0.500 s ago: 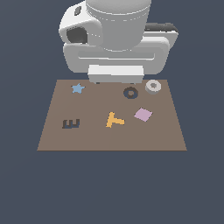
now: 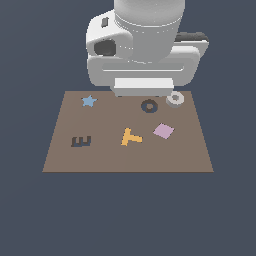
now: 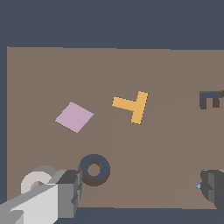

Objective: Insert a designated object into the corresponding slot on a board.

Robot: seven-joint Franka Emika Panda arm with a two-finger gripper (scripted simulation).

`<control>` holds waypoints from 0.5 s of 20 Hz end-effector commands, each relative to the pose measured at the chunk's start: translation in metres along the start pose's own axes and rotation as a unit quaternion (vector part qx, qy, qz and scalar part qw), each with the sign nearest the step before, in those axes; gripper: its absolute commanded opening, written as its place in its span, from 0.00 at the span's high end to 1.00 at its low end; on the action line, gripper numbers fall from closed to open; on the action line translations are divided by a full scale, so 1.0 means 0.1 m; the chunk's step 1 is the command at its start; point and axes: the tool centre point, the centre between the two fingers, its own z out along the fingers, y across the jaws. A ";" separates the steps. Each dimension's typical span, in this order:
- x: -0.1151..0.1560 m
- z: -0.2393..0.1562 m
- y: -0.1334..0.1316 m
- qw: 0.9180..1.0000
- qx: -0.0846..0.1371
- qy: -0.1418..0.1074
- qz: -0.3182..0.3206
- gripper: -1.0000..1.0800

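Brown board (image 2: 128,155): grey ring (image 2: 175,99) beside dark ring slot (image 2: 149,106); pincer (image 3: 140,192) spread wide.

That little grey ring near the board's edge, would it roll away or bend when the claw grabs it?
The grey ring lies flat on the board, so rolling seems unlikely unless it is tipped on edge. Its thick walls suggest it is stiff, not floppy. Being small, it is probably light and might slide if nudged by a finger.
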 end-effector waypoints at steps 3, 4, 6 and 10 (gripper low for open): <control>-0.12 0.19 -0.28 1.000 0.001 0.001 -0.029 0.04; -0.16 0.25 -0.35 0.999 0.001 0.001 -0.037 0.04; -0.24 0.37 -0.52 0.998 0.001 0.002 -0.055 0.04; -0.45 0.65 -0.89 0.995 0.002 0.003 -0.096 0.04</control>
